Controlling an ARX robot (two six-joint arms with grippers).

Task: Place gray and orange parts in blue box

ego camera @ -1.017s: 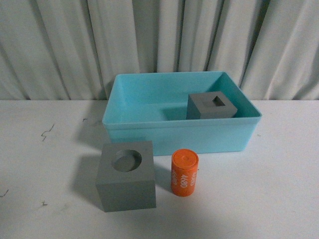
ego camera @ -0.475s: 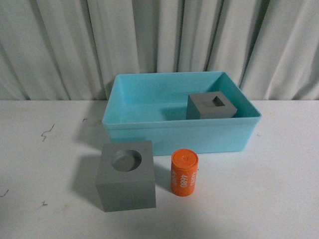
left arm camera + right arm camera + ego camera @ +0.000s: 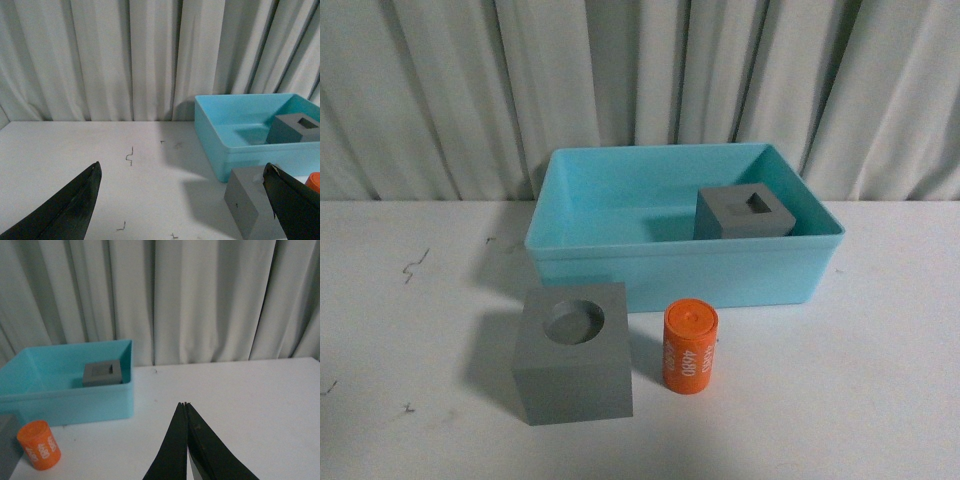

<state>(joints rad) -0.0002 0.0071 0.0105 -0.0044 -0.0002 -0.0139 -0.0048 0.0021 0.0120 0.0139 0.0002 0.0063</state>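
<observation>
While the round-recess gray cube (image 3: 573,350) and orange cylinder (image 3: 690,348) stand at 6 o'clock of the blue box (image 3: 720,280), the spread left end effector (image 3: 181,167) should straddle that cube squarely; the right end effector (image 3: 185,405) is pressed together.

The setting reads as a robotics lab test station. A bare white tabletop (image 3: 880,400) with small scuff marks (image 3: 415,265) stands before a pale pleated curtain (image 3: 440,90) that screens the background. The items on it are plain test props: a turquoise bin (image 3: 740,282), a round-recessed gray cube (image 3: 575,375), a second gray cube (image 3: 742,215), an orange cylinder (image 3: 690,350).
</observation>
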